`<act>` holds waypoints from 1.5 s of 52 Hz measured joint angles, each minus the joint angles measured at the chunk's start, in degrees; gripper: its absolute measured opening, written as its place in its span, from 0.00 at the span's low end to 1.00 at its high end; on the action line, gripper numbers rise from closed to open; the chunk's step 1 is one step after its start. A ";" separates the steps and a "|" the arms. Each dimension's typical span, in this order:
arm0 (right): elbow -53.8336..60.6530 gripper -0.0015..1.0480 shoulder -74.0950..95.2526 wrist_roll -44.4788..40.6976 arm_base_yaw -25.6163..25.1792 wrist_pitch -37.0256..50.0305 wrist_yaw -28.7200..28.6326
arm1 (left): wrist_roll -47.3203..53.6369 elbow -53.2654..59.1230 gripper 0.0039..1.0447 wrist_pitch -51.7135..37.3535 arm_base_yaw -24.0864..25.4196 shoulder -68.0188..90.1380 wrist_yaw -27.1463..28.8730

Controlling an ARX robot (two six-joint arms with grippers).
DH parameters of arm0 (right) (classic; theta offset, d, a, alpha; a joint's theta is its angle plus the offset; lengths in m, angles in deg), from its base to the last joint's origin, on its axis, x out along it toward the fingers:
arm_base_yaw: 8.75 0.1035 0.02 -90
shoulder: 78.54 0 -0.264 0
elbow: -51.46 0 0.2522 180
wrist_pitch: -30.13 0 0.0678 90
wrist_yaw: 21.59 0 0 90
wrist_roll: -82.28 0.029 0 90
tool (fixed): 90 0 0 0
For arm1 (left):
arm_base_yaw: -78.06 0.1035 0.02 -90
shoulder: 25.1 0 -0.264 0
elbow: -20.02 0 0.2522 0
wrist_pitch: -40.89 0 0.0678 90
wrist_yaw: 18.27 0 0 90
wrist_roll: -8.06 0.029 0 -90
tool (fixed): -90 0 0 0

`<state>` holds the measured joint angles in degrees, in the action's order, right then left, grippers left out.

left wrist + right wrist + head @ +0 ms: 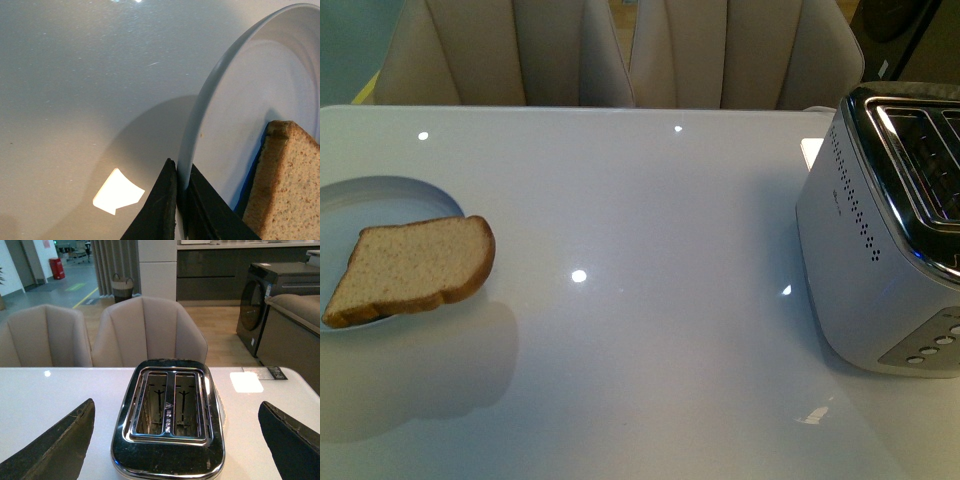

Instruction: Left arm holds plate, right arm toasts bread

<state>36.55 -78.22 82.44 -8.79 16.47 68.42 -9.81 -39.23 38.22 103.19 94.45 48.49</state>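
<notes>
We see a glossy white table (pixel 650 200) filling most of the front view, with 2 pale upholstered chairs (pixel 720 50) drawn up along its far edge. At the right side of the table stands a silver toaster (pixel 880 230); from the right wrist view its 2 slots are empty. Well apart from it, at the left edge of the front view, is the pale blue-white plate (pixel 380 195), which seems to sit a little above the tabletop, judging by the shadow beneath it, though we cannot be sure. The bread (pixel 415 268) lies flat on the plate, its rounded top overhanging the rim on the toaster side. The left gripper (pixel 181 167) is closed tight on the plate's rim, 1 dark finger on each face. The right gripper (pixel 176 407) points level toward the toaster from a little way back, with its fingers (pixel 60 445) spread wide and nothing between them.
</notes>
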 joint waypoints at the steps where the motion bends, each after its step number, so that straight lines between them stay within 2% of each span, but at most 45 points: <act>1: 0.00 0.92 0.00 0.00 0.00 0.00 0.00 | -0.37 0.04 0.03 0.07 -0.15 -0.33 -0.13; 9: 0.00 0.92 0.00 0.00 0.00 0.00 0.00 | -4.85 0.52 0.03 2.34 -4.20 -6.25 -0.83; 20: 0.00 0.92 0.00 0.00 0.00 0.00 0.00 | -11.39 0.37 0.03 6.97 -12.85 -15.67 -0.68; 48: 0.00 0.92 0.00 0.00 0.00 0.00 0.00 | -28.28 -4.74 0.03 13.81 -35.50 -25.00 7.02; 64: 0.00 0.92 0.00 0.00 0.00 0.00 0.00 | -34.03 -5.75 0.03 15.02 -40.28 -27.17 8.28; 78: 0.00 0.92 0.00 0.00 0.00 0.00 0.00 | -34.95 -6.45 0.03 15.34 -41.64 -29.00 8.26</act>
<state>36.55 -78.22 82.44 -8.79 16.47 68.42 -44.76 -45.68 53.56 61.55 65.45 56.75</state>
